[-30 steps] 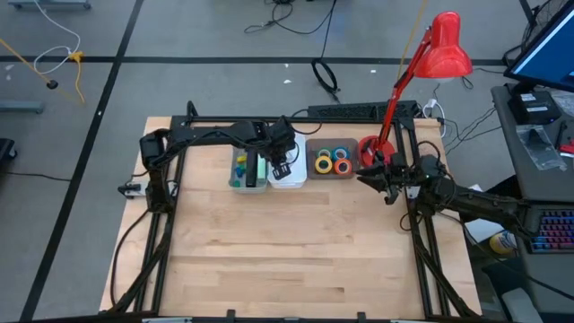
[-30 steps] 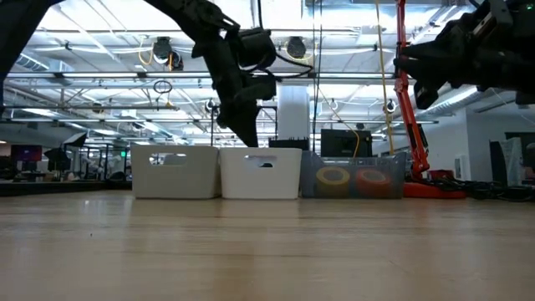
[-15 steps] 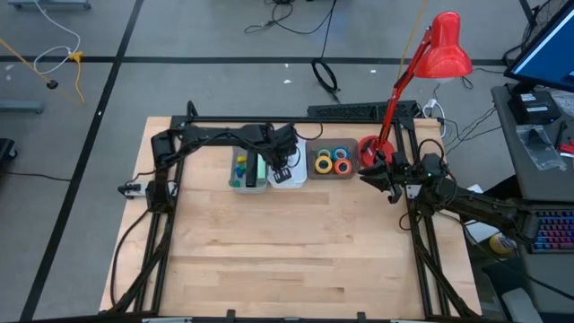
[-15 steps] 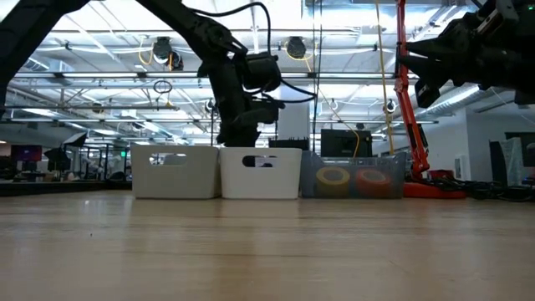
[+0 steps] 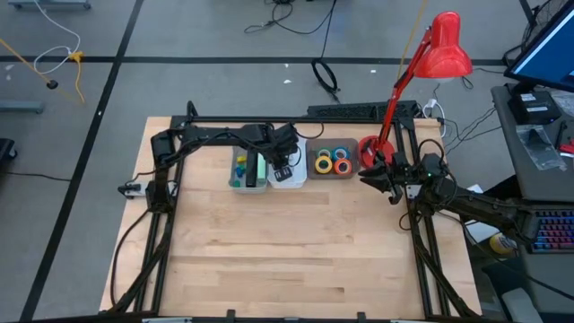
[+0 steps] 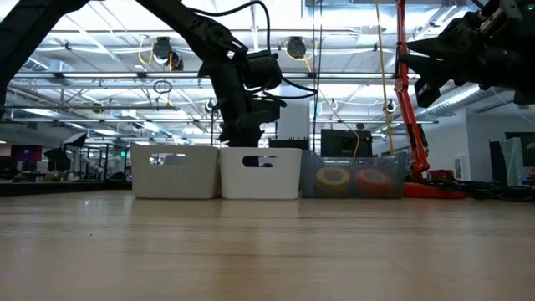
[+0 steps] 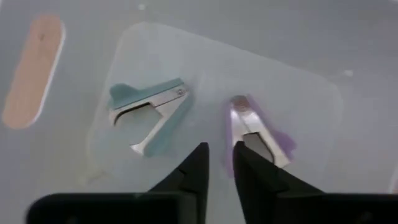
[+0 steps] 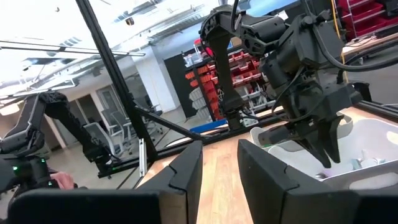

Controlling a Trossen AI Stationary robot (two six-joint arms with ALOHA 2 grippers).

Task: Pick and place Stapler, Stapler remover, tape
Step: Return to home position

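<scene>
My left gripper reaches down into the middle white bin, its fingers a little open with nothing between them. On the bin floor lie two stapler removers, a teal one and a purple one. The purple one lies right beside one fingertip. The left white bin holds coloured staplers. Yellow, blue and orange tape rolls sit in the clear bin. My right gripper hangs open and empty near the lamp base. My left gripper points steeply down into the bin, and one fingertip stands against the purple stapler remover's near edge. I cannot tell whether it touches it. The remover lies flat on the bin floor.
The three bins stand in a row along the table's far side. A red desk lamp rises at the far right, right behind my right arm. The near wooden tabletop is bare. Dark frame rails run along the table's edges.
My left gripper has gone down from above the middle white bin into it, and its fingertips are now hidden behind the bin wall in the low view. It has kept still over the last half second.
</scene>
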